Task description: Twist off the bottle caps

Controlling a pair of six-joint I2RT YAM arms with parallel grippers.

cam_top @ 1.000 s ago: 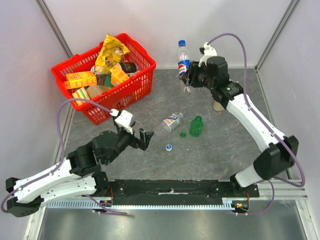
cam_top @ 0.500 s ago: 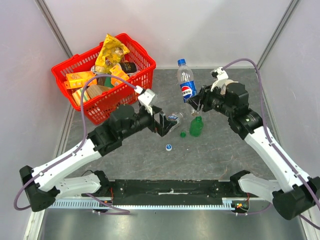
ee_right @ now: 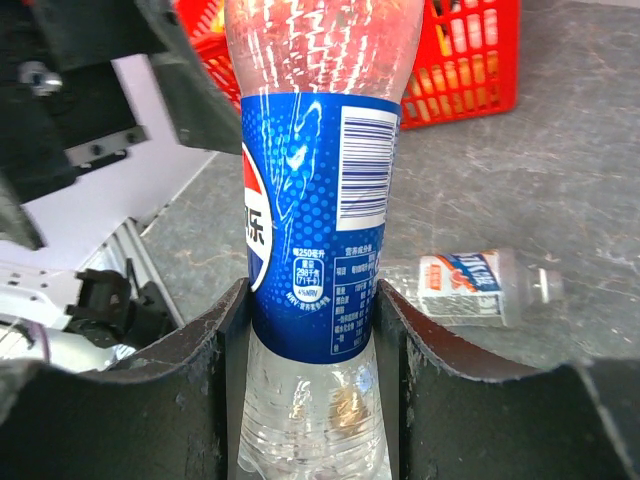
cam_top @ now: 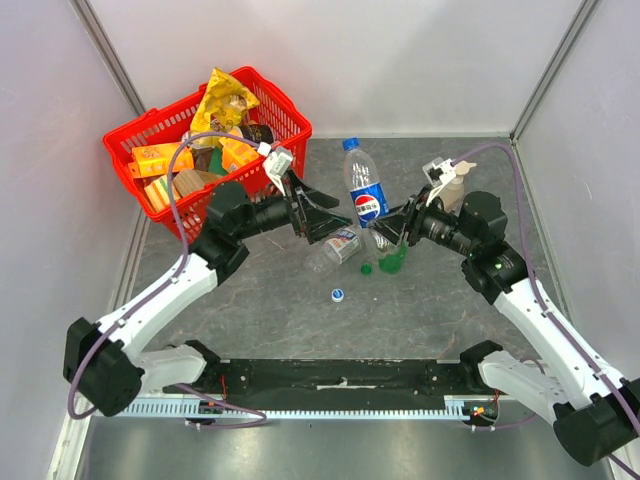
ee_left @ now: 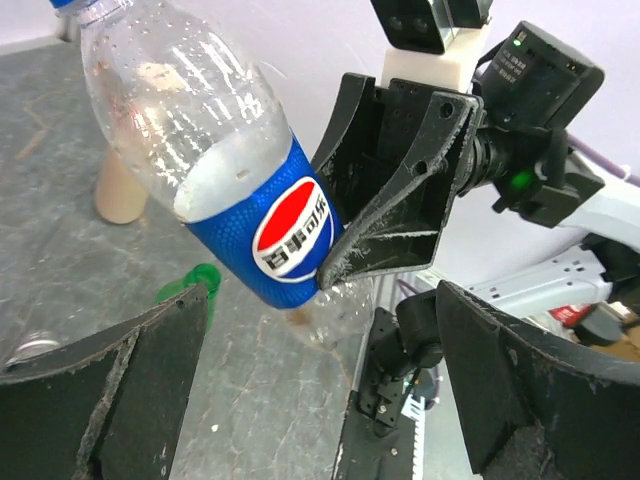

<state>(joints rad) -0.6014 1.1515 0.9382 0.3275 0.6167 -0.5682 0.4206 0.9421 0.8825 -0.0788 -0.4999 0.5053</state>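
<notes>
My right gripper (cam_top: 385, 232) is shut on the lower body of the blue-labelled cola bottle (cam_top: 366, 198), held upright above the table with its blue cap (cam_top: 350, 145) on. In the right wrist view both fingers (ee_right: 215, 385) press the bottle (ee_right: 315, 230). My left gripper (cam_top: 333, 215) is open and empty, just left of the bottle, which stands ahead of its jaws in the left wrist view (ee_left: 250, 200). The clear bottle (cam_top: 338, 247) lies on the table. The green bottle (cam_top: 393, 256) has a loose green cap (cam_top: 367, 268) beside it. A loose blue cap (cam_top: 338, 294) lies nearer me.
A red basket (cam_top: 262, 190) full of snack packs stands at the back left, close behind my left arm. A beige pump dispenser (cam_top: 452, 185) stands behind my right wrist. Grey walls close in the table on three sides.
My right arm has brought the cola bottle from the back toward the table's middle. My left arm has swung up and forward, its open gripper now beside the bottle.
</notes>
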